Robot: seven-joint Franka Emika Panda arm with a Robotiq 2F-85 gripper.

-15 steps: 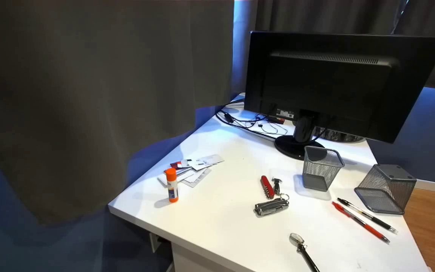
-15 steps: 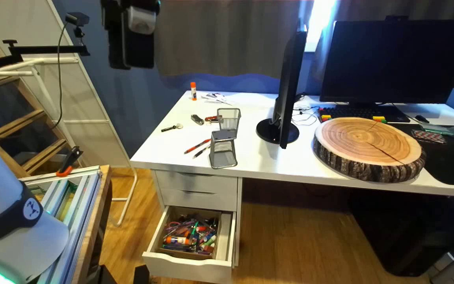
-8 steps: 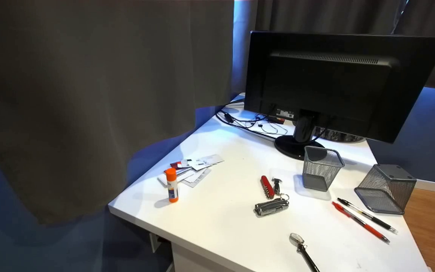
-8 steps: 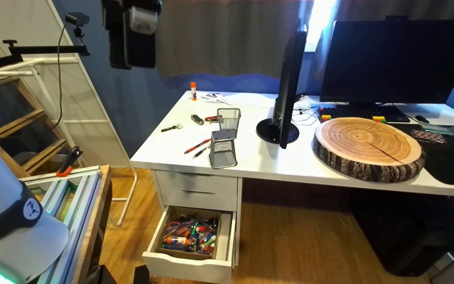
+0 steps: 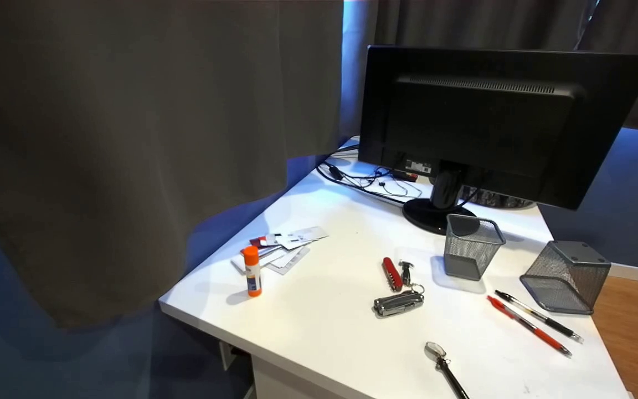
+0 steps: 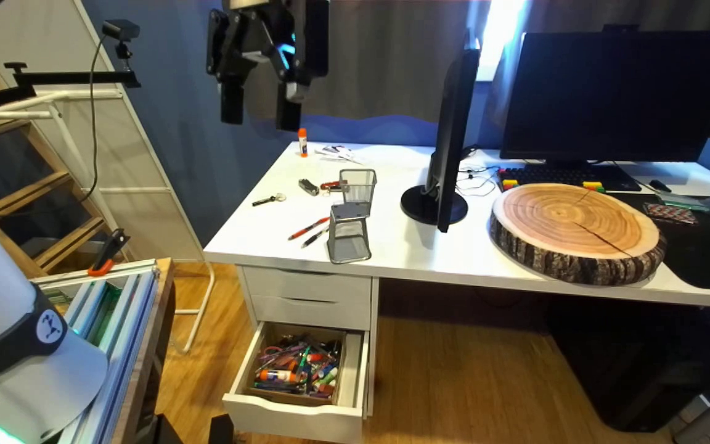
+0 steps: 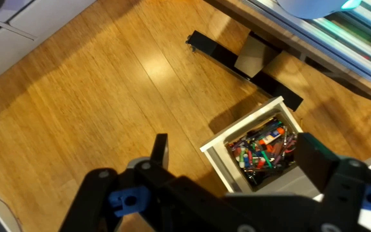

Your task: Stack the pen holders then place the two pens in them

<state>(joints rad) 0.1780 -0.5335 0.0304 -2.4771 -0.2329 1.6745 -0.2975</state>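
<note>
In an exterior view the top edge cuts off the upper part of the end effector (image 6: 260, 117), whose fingers (image 6: 232, 105) stand spread apart at 10 o'clock from the upright pen holder (image 6: 358, 185); we cannot tell how far from the desk they hang. There the upturned pen holder (image 6: 349, 237) covers the upright one's foot, so we cannot see the gap between the two. In an exterior view we see both on the desk, apart, with the black pen (image 5: 540, 317) and the red pen (image 5: 529, 327) side by side at 7 o'clock from the upturned pen holder; the bottom edge crops the black-handled tool (image 5: 445, 367), at 8 o'clock from the red pen. The monitor (image 5: 496, 127) hides most of the bark-edged slab (image 5: 499, 198) behind it, and the upright pen holder covers part of the monitor's base (image 5: 424, 218). In the wrist view a finger blocks part of the drawer (image 7: 242, 125), at 4 o'clock from the centre, and we find its jumbled stationery (image 7: 266, 149) too tangled to sort out.
</note>
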